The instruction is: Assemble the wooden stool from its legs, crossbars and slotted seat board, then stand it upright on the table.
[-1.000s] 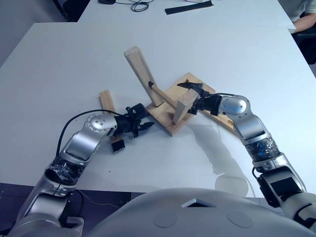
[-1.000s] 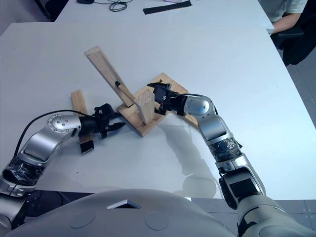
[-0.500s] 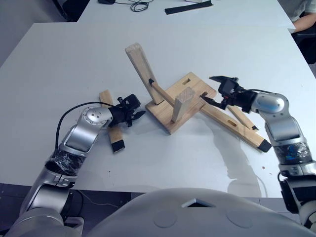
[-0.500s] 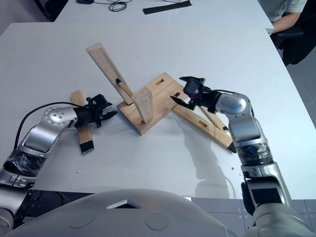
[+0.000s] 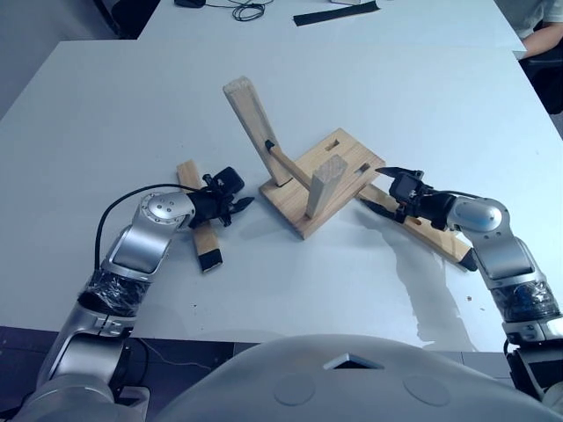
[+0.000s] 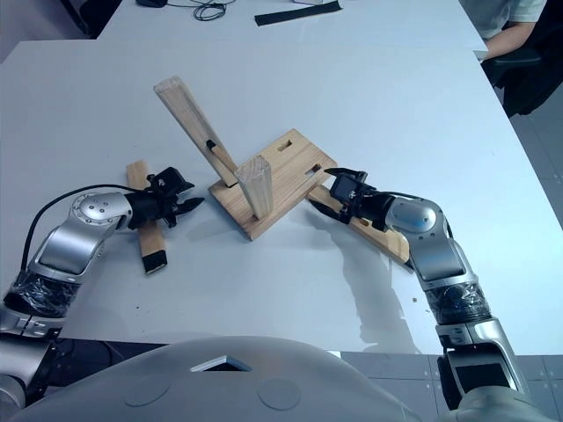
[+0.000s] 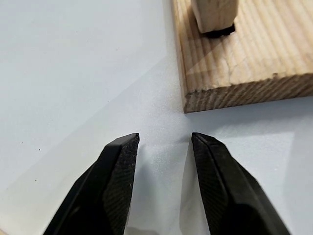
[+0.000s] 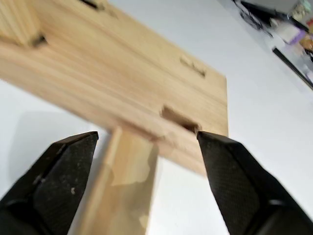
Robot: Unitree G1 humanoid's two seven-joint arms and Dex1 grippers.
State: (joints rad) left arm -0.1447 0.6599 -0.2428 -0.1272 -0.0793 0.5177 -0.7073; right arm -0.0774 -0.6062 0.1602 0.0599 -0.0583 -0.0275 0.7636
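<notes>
The slotted seat board [image 5: 347, 160] lies flat mid-table. A tall leg [image 5: 250, 119] leans out of it and a short leg [image 5: 324, 183] stands in it, with a thin crossbar [image 5: 290, 167] between them. My left gripper [image 5: 243, 203] hovers open just off the board's left corner [image 7: 230, 73], nothing between its fingers [image 7: 120, 166]. One loose leg [image 5: 199, 230] lies under my left forearm. Another loose leg [image 5: 437, 237] lies against the board's right side. My right gripper [image 5: 380, 189] is open and straddles that leg's end [image 8: 122, 196], its fingers [image 8: 63, 181] apart from the wood.
A black strip [image 5: 337, 13] and cables [image 5: 248, 9] lie on the far table. The white table [image 5: 123, 105] has free room to the left, behind the board and along the front edge.
My right gripper let go of the short leg, swung out to the right, then dropped over the loose leg's end. My left gripper drew back from the board's corner. The board shifted slightly.
</notes>
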